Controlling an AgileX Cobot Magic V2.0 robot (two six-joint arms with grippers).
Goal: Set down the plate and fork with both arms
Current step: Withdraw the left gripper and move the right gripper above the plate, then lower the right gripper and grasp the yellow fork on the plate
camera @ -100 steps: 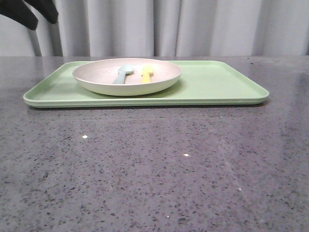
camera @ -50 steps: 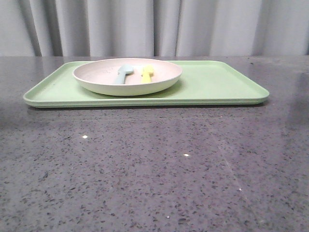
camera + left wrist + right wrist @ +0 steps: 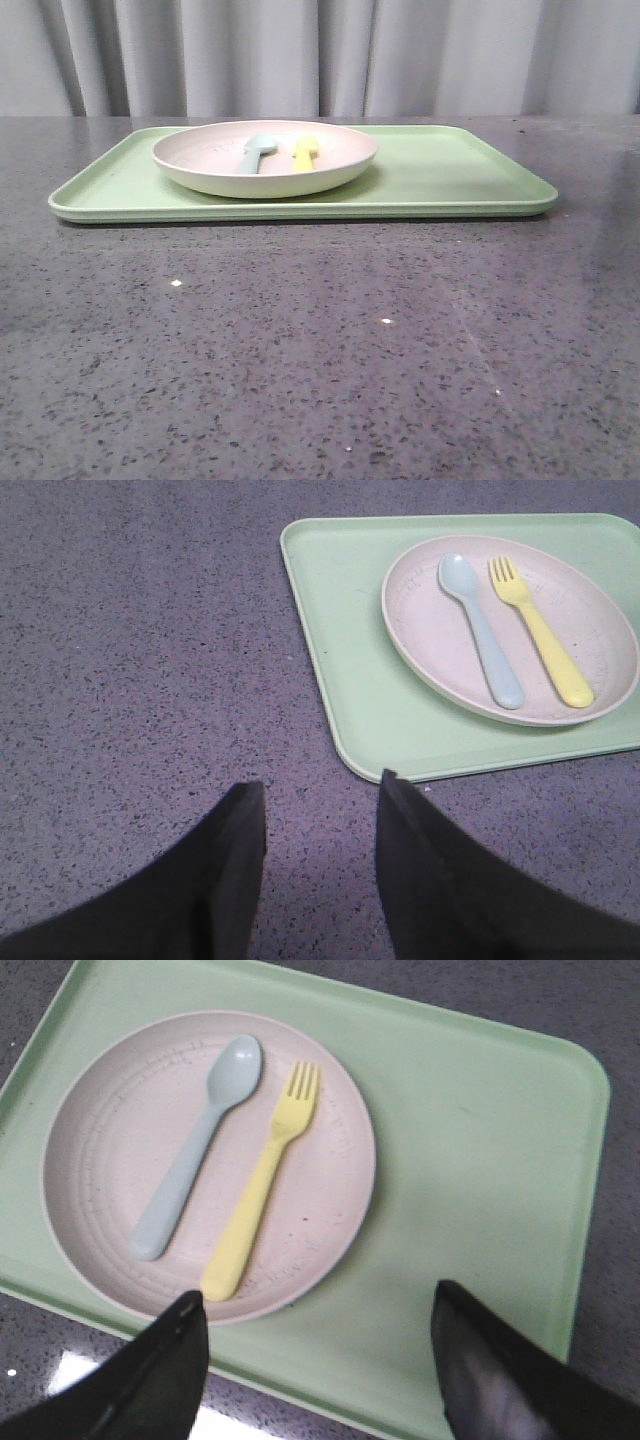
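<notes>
The plate (image 3: 265, 172) sits on the left half of the light-green tray (image 3: 450, 175); it also shows in the left wrist view (image 3: 420, 630) and the right wrist view (image 3: 100, 1160). The yellow fork (image 3: 305, 152) lies in the plate beside a pale blue-green spoon (image 3: 257, 152); the fork also shows in the left wrist view (image 3: 540, 630) and the right wrist view (image 3: 262, 1185). My left gripper (image 3: 322, 790) is open and empty over bare table beside the tray's corner. My right gripper (image 3: 318, 1305) is open and empty above the tray's front edge, beside the plate. Neither arm shows in the front view.
The tray lies on a dark speckled stone table (image 3: 320, 340). A grey curtain (image 3: 320, 55) hangs behind the table. The spoon shows in both wrist views (image 3: 478, 625) (image 3: 195, 1145).
A dark arm at the upper left of the front view earlier has left that view. The plate, fork and tray have not moved.
</notes>
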